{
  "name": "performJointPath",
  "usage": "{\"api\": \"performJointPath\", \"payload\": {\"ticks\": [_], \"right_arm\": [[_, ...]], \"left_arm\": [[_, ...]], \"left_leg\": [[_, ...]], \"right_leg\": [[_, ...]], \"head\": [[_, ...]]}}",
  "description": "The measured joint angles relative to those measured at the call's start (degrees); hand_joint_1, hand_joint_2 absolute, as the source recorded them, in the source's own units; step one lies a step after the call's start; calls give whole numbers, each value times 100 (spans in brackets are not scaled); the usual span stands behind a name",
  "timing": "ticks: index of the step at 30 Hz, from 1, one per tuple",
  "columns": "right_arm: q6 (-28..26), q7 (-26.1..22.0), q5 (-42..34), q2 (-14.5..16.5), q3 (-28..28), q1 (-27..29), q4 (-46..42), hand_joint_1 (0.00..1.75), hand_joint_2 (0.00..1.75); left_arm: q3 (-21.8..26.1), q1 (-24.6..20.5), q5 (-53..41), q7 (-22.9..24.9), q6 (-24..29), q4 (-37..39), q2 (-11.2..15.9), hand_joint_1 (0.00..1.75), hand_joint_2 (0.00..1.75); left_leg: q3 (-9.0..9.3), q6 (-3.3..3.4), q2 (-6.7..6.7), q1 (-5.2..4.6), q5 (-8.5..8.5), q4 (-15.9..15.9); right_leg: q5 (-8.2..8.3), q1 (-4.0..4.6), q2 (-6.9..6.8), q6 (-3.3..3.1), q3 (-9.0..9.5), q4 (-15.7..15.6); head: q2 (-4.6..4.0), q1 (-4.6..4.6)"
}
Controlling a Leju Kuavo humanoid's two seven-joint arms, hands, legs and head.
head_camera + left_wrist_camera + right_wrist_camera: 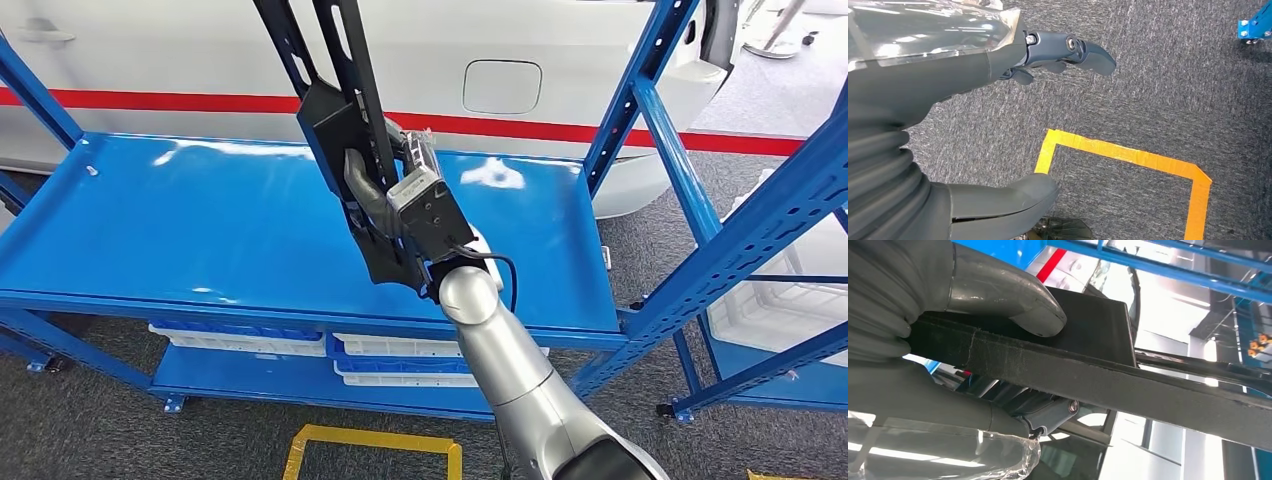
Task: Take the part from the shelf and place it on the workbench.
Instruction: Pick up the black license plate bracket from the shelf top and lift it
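Over the blue shelf (200, 230), the right hand (385, 195) grips the black part (335, 120) above the deck; white trays (400, 360) lie beneath, a white car panel (560, 60) behind. Above grey carpet (1158, 90) with yellow tape (1128, 157), the left hand (998, 100) hangs empty, fingers apart.

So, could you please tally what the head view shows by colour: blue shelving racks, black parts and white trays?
Blue racks: 3, the near rack and one at each side
Black part: 1, held by the right hand
White trays: cannot tell, partly hidden
Total counted: 4
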Motion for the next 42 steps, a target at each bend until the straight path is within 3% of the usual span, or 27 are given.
{"api": "performJointPath", "payload": {"ticks": [10,14,16,18,19,20,21,23,25,29,31,33,34,35,36,38,40,42], "right_arm": [[89,-164,-284,-243,177,523,-804,175,175],[88,-198,-312,-315,200,604,-1005,175,175],[75,-227,-347,-357,208,622,-1079,175,175],[46,-248,-377,-409,218,646,-1110,175,175],[33,-251,-385,-437,222,665,-1114,175,175],[23,-253,-388,-461,224,681,-1115,175,175],[18,-253,-388,-479,227,694,-1118,175,175],[13,-253,-388,-499,232,700,-1135,175,175],[11,-256,-389,-510,240,699,-1157,175,175],[-5,-260,-393,-529,251,697,-1169,175,175],[-5,-260,-393,-527,258,687,-1171,175,175],[-5,-260,-393,-527,265,682,-1173,175,175],[-5,-260,-393,-528,270,682,-1173,175,175],[-5,-258,-393,-528,276,681,-1173,175,175],[-7,-256,-393,-528,285,680,-1173,175,175],[-14,-250,-393,-528,303,666,-1173,175,175],[-24,-245,-394,-532,312,633,-1173,175,175],[-44,-240,-402,-539,323,604,-1173,175,175]], "left_arm": [[21,36,-4,-4,-62,-2,-2,0,175],[30,37,-4,-4,-60,-2,-6,0,175],[32,31,-4,-4,-46,-2,-17,0,175],[35,27,-4,-4,-15,-2,-23,0,175],[37,28,-4,-5,-2,-2,-26,0,175],[42,30,-4,-6,6,-2,-31,0,175],[49,30,-4,-8,8,-2,-37,0,175],[69,29,-4,-14,9,-3,-51,0,175],[87,25,-4,-21,14,-5,-58,0,175],[113,27,-2,-32,32,-9,-60,0,175],[124,24,-3,-37,37,-9,-67,0,175],[128,14,-4,-40,36,-9,-73,0,175],[130,10,-4,-40,33,-9,-73,0,175],[131,7,-6,-40,29,-9,-73,0,175],[131,3,-9,-39,27,-9,-73,0,175],[132,-15,-15,-39,25,-10,-69,0,175],[133,-42,-25,-37,28,-21,-57,0,175],[134,-57,-38,-31,35,-35,-45,0,175]], "left_leg": [[-27,46,0,-27,-25,33],[0,161,8,-19,53,-39],[18,223,19,7,108,-107],[-13,230,14,2,127,-112],[-31,220,8,2,137,-111],[-48,205,1,6,150,-109],[-60,185,-7,13,165,-107],[-80,129,-22,26,186,-91],[-106,51,-41,15,206,-55],[-193,-53,-63,36,200,42],[-365,-91,-27,62,-122,430],[-660,-114,-1,61,-597,1204],[-767,-114,1,60,-740,1533],[-780,-96,2,56,-776,1682],[-676,-60,3,46,-709,1605],[-176,80,4,-5,-437,875],[236,211,29,-80,-305,224],[314,268,45,-143,-280,52]], "right_leg": [[9,-85,-5,36,6,-9],[-27,-94,-6,102,-20,40],[-312,-83,2,43,-210,486],[-710,-80,9,-24,-540,1315],[-836,-80,10,-22,-652,1635],[-867,-80,11,5,-655,1740],[-802,-86,10,52,-527,1584],[-570,-115,12,145,-6,743],[-409,-105,44,154,355,157],[-347,-104,69,22,317,126],[-284,-100,53,-83,254,121],[-228,-50,34,-167,174,124],[-202,-20,27,-197,135,126],[-177,10,23,-218,101,128],[-154,41,21,-233,75,128],[-121,85,20,-243,51,129],[-86,100,5,-217,35,127],[-41,73,-17,-155,18,117]], "head": [[0,0],[0,0],[0,4],[0,6],[0,5],[0,5],[0,5],[0,7],[0,5],[0,-7],[0,-10],[0,-14],[0,-15],[0,-15],[0,-15],[0,-14],[0,-10],[0,-12]]}}
